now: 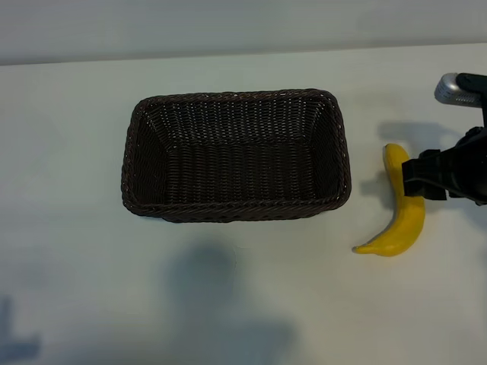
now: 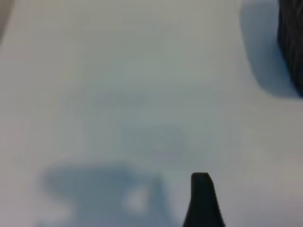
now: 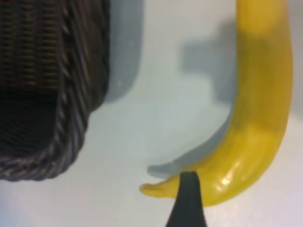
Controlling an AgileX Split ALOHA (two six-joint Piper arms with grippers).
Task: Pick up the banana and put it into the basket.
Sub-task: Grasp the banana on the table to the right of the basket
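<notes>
Smooth white surface (image 1: 68, 251) — a woven brown wicker basket (image 1: 236, 156) sits mid-way. The curved, glossy banana (image 1: 399, 209) lies just beside it, under the right pincer (image 1: 423, 176) — spread, holding nothing.

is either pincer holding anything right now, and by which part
Nothing is held. The right pincer is open over the banana, which lies on the table beside the basket.

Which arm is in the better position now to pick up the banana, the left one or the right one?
The right. The right gripper is open, directly over the banana, which lies on the table beside the basket, at its right. The left gripper sees only bare table and a basket edge.
</notes>
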